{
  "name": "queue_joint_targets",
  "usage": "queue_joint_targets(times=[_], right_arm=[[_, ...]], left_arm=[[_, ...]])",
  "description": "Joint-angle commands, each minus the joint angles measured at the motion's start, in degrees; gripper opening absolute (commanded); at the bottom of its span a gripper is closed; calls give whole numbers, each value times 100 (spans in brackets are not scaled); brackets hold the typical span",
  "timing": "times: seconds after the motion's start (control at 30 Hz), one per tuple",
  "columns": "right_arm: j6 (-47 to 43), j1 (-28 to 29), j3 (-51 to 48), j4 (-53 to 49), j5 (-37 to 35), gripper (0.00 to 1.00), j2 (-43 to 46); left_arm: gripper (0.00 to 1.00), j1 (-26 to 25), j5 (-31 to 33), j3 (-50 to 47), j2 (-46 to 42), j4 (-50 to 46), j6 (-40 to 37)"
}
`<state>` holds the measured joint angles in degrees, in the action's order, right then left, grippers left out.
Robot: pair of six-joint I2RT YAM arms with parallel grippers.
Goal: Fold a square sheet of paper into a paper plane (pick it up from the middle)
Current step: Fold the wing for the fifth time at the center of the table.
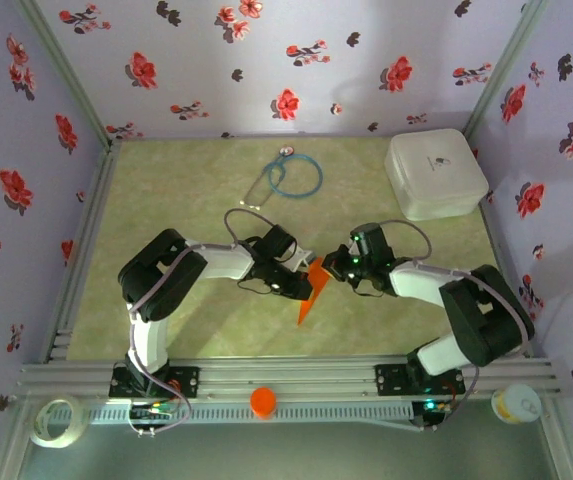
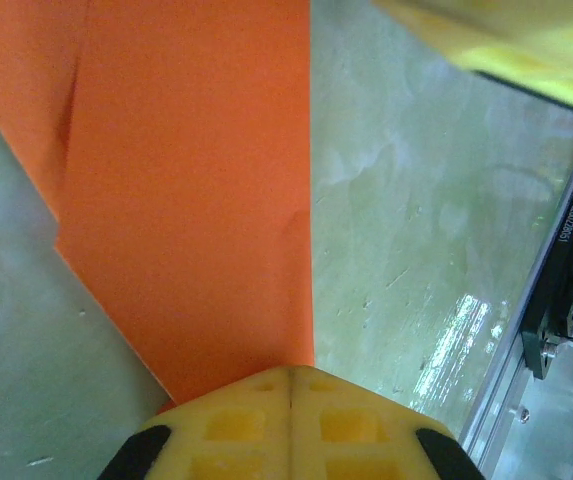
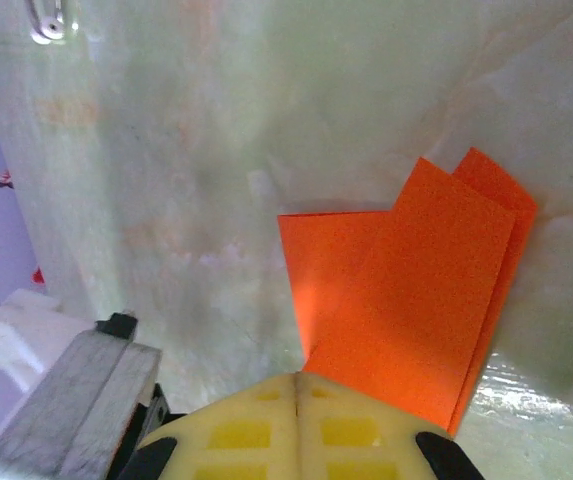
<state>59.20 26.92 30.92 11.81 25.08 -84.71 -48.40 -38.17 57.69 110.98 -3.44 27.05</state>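
Left claw (image 2: 291,378) and right claw (image 3: 298,380) are both pinching the thin, bright orange, partly folded paper sheet (image 1: 308,302); the sheet is sitting mid-way across the pale green worktop (image 1: 196,330).

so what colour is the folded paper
The paper is plain bright orange with no markings, and it shows best in the left wrist view.

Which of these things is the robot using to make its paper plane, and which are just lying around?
For the job:
- orange paper, partly folded
- left gripper and right gripper, both shut on the paper

Just lying about:
- stethoscope
- white box
- orange cap
- tape roll
- small tub
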Motion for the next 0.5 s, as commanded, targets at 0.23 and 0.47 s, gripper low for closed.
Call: queue_joint_targets(times=[0.23,0.47], right_arm=[[27,-44,-51,-41,-431,0,-722],[328,-37,-250,265,-437,0,-808]], left_arm=[[0,-20,240,-206,-75,-748,140],[0,-20,179,75,-525,-527,600]])
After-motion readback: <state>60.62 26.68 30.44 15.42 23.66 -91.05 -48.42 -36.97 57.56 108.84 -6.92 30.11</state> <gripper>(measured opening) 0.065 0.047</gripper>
